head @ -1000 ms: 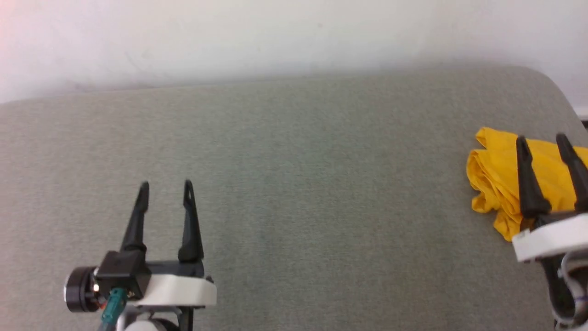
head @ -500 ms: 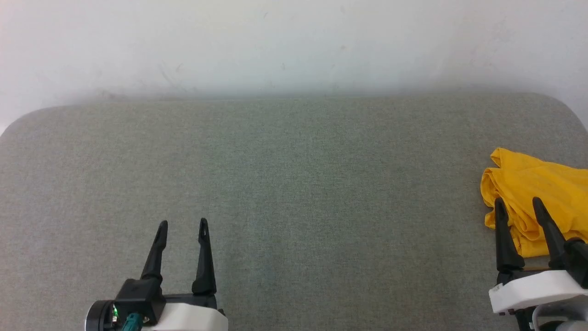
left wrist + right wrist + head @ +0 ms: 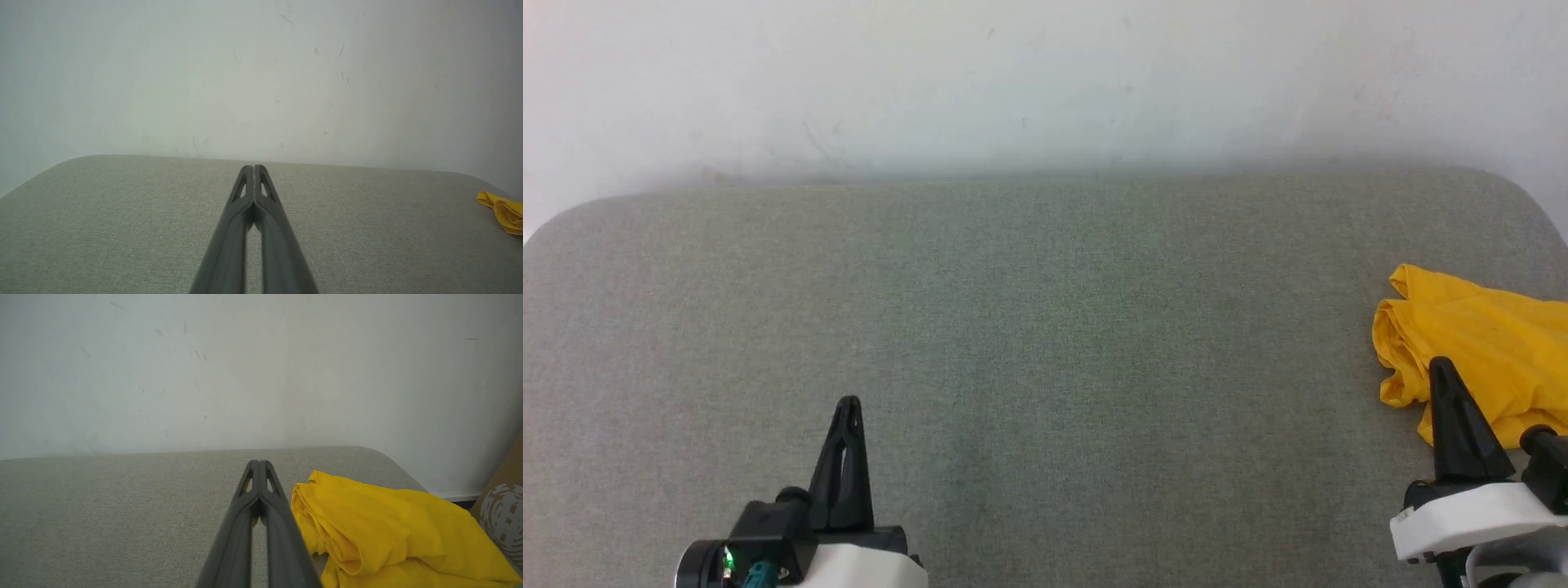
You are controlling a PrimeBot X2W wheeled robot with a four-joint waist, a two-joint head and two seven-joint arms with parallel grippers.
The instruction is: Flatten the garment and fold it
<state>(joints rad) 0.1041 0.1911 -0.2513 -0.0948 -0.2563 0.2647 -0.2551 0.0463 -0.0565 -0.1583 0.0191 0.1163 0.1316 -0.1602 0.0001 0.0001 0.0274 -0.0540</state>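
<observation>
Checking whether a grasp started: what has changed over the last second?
Both grippers closed: the left gripper and the right gripper, open half a second ago, now have their fingers pressed together on nothing. The garment stayed bunched at the right edge of the grey surface, not grasped.

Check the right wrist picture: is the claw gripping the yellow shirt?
No, the right claw is shut tight with nothing in it, beside the crumpled shirt.
</observation>
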